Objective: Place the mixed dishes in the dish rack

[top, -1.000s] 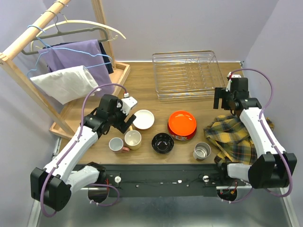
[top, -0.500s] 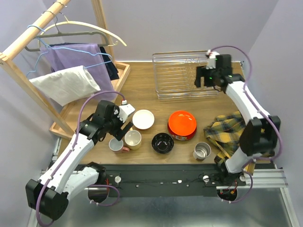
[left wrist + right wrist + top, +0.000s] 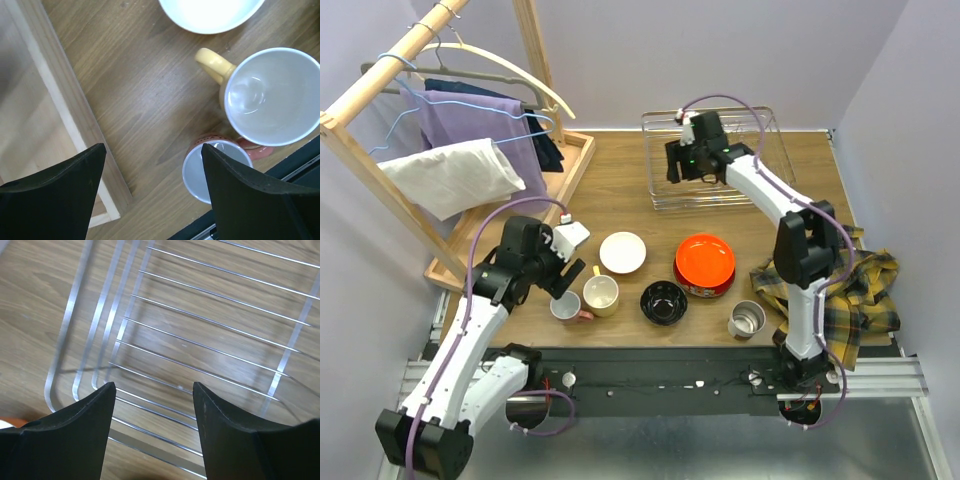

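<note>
Holds left gripper (image 3: 563, 282) (image 3: 152, 150) low and tilted down, jaws wide apart, nothing between the fingers. Keeps left arm folded, elbow behind and left of it. Stretches right arm far forward and inward, with right gripper (image 3: 677, 166) (image 3: 153, 386) tilted down, jaws parted, empty.

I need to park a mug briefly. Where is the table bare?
Bare wood lies between the dish rack, the wooden tray and the white bowl. The rack's right half is free. Crowded: the near strip, from the pink mug to the steel cup.
</note>
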Tool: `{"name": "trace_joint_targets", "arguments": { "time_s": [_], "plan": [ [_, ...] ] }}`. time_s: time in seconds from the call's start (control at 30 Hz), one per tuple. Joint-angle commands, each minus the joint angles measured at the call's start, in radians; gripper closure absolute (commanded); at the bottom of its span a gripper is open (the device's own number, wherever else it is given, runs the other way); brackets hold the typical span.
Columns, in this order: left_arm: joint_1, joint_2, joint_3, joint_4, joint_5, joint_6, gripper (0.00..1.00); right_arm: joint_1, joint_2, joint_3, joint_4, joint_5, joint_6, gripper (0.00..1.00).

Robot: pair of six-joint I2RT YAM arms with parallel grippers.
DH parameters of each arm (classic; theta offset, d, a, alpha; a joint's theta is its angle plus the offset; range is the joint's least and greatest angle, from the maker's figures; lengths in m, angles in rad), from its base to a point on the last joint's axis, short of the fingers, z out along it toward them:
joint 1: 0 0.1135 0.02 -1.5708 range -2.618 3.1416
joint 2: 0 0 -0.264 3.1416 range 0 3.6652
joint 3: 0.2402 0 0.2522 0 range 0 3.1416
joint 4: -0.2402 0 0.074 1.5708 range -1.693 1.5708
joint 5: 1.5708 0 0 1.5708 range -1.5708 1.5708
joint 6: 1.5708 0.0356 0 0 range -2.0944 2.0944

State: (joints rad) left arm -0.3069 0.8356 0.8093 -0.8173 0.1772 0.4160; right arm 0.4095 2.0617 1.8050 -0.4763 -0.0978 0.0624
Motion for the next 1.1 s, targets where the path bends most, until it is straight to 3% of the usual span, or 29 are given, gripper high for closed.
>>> {"name": "trace_joint_targets", "arguments": {
  "time_s": [0.0, 0.43, 0.53, 0.57, 0.63, 0.67, 0.77, 1.07],
  "plan": [
    [0.077, -0.033, 0.021, -0.04, 0.059, 0.009, 0.14, 0.093, 0.073, 0.097, 0.031, 0.05, 0.05, 0.29],
    [0.153, -0.064, 0.062, -0.065, 0.067, 0.003, 0.14, 0.16, 0.201, 0.192, 0.027, 0.122, 0.054, 0.32],
    [0.161, -0.061, 0.074, -0.059, 0.07, -0.002, 0.14, 0.163, 0.206, 0.189, 0.016, 0.139, 0.044, 0.4],
    [0.163, -0.062, 0.076, -0.056, 0.071, -0.002, 0.14, 0.164, 0.204, 0.185, 0.012, 0.142, 0.039, 0.5],
    [0.163, -0.058, 0.085, -0.052, 0.076, -0.003, 0.14, 0.167, 0.186, 0.171, 0.008, 0.145, 0.021, 0.6],
    [0.163, -0.058, 0.087, -0.048, 0.084, 0.0, 0.14, 0.17, 0.18, 0.156, 0.005, 0.145, 0.013, 0.72],
    [0.164, -0.056, 0.09, -0.037, 0.1, 0.013, 0.14, 0.186, 0.126, 0.096, -0.002, 0.152, -0.021, 0.83],
    [0.16, -0.047, 0.036, 0.027, 0.139, 0.049, 0.14, 0.238, -0.028, -0.082, -0.002, 0.162, -0.052, 0.85]
  ]
}}
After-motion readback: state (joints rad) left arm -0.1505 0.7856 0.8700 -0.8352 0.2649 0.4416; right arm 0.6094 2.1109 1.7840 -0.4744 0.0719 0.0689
